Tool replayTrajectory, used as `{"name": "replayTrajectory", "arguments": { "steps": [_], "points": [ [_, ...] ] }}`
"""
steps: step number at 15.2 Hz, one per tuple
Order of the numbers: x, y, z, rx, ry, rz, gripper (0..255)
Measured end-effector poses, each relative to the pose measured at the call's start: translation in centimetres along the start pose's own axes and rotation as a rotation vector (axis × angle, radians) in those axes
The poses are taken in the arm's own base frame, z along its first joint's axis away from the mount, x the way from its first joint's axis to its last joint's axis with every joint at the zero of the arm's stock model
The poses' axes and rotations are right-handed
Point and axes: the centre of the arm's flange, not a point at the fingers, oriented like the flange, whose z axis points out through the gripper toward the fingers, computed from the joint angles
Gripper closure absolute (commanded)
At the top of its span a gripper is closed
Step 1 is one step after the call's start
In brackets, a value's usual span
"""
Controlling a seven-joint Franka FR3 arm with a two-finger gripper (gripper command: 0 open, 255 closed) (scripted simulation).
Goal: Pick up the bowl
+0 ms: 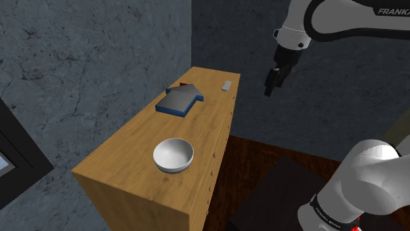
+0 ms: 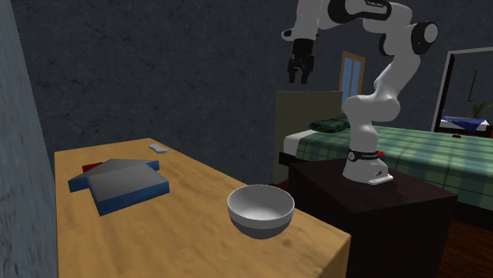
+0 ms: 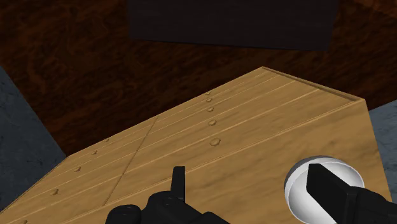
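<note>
Gripper poised for a bowl pickup: my gripper (image 1: 269,90), fingers spread and holding nothing, hangs high in the air off the counter's (image 1: 125,154) long side, well apart from the bowl (image 1: 173,155). The pale bowl sits upright on the wooden top towards the end nearer the shoulder camera. A blue-edged arrow-shaped block (image 1: 180,100) and a small grey piece (image 1: 226,85) lie farther along. I judge the bowl rigid, thin-walled and probably light, with a smooth, rounded outside that could slide between my fingers. The rim looks like the best hold, with one finger inside the wall and one outside, coming down from above.
</note>
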Motion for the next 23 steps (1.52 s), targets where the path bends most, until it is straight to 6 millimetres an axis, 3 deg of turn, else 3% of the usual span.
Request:
{"name": "replayTrajectory", "arguments": {
  "steps": [2, 5, 23],
  "points": [
    [0.3, -0.2, 0.3, 0.002, -0.001, 0.0, 0],
    [2.4, -1.4, 2.7, 0.015, -0.009, -0.004, 0],
    [16.1, -10.5, 19.8, 0.106, -0.059, -0.022, 0]
  ]
}}
